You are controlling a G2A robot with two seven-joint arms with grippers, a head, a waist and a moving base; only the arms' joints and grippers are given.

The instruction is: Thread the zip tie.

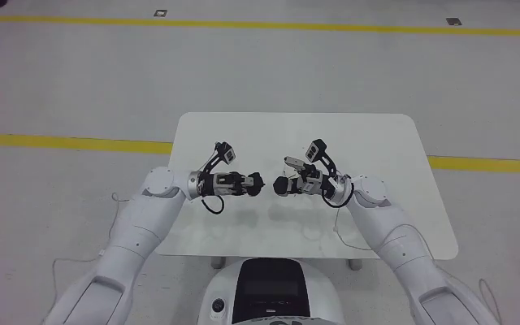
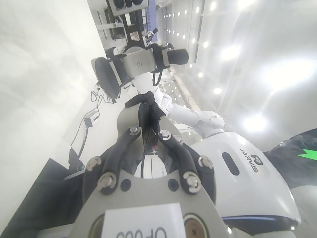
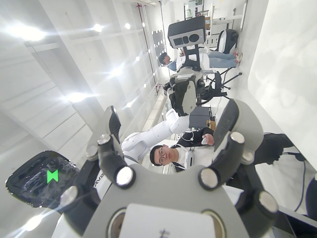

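A white table (image 1: 390,146) with rounded corners is set on a pale grey floor (image 1: 81,81). One yellow line (image 1: 81,144) is seen emerging at both sides of the table. A second yellow line (image 1: 244,24) is painted well beyond its far edge. A square marker (image 1: 161,12) and another marker (image 1: 454,21) are set farther beyond still.

The thin black plastic zip tie (image 2: 150,98) is pinched between the closed fingertips of the left hand (image 2: 147,115) and held in the air above the middle of the white surface (image 1: 366,146). A short, bent part sticks out past the fingertips: a small dark lump with a flat strip kinked away to either side. The rest is hidden inside the grip.
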